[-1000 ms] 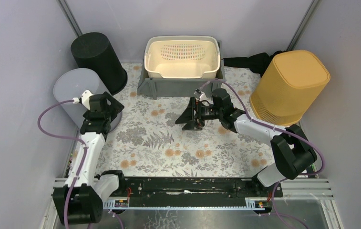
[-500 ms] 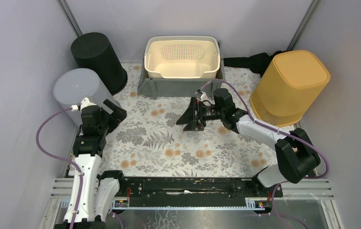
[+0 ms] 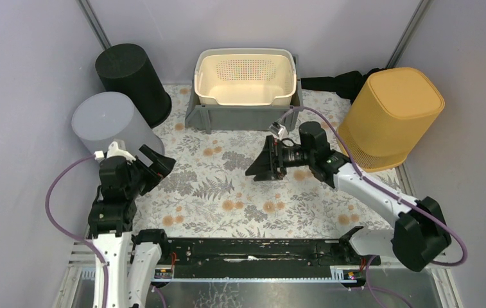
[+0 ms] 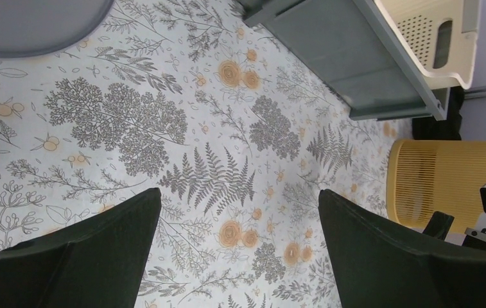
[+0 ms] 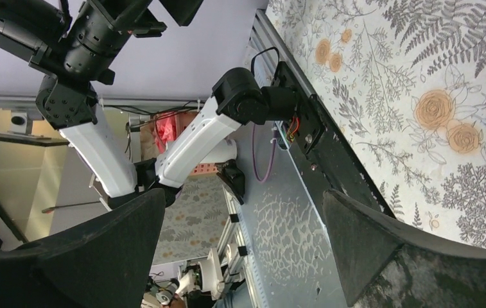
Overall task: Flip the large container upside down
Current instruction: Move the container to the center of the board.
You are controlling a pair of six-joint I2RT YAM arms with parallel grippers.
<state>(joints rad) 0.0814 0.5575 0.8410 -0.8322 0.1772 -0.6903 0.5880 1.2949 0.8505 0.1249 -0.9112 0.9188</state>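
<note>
Your left gripper (image 3: 156,164) sat just right of the near container (image 3: 108,122), with the far container (image 3: 131,74) behind that one. Behind your right gripper (image 3: 260,164) stood the bin (image 3: 211,119) with the basket (image 3: 245,77) in it; the large container (image 3: 391,115) stood to that gripper's right, near the bin's right end, and the table (image 3: 227,199) lay under both grippers

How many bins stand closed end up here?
3: a black bin back left, a grey bin just in front of it, and a yellow bin at the right. None appears hidden.
</note>
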